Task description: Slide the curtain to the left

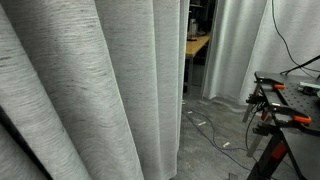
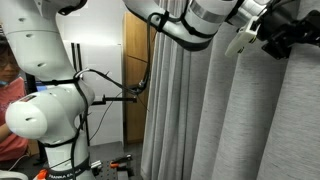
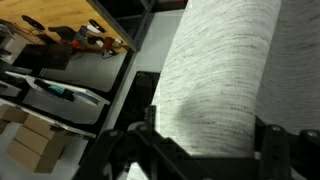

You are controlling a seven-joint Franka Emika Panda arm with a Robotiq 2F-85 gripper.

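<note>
The curtain (image 1: 90, 90) is light-grey woven fabric with streaky texture and deep vertical folds, and it fills the left half of an exterior view. In an exterior view it hangs at the right (image 2: 250, 120), with my gripper (image 2: 285, 40) high up against it. In the wrist view one rounded fold of the curtain (image 3: 215, 70) sits between the two fingers of my gripper (image 3: 210, 140). The fingers stand wide apart on either side of the fold.
Paler drapes (image 1: 240, 50) hang further back, near a wooden desk (image 1: 197, 45). A black table with orange clamps (image 1: 285, 100) stands at the right, and cables (image 1: 210, 125) lie on the floor. The white robot body (image 2: 50, 100) stands before a wooden panel (image 2: 135, 80). Shelving (image 3: 70, 40) is to the left.
</note>
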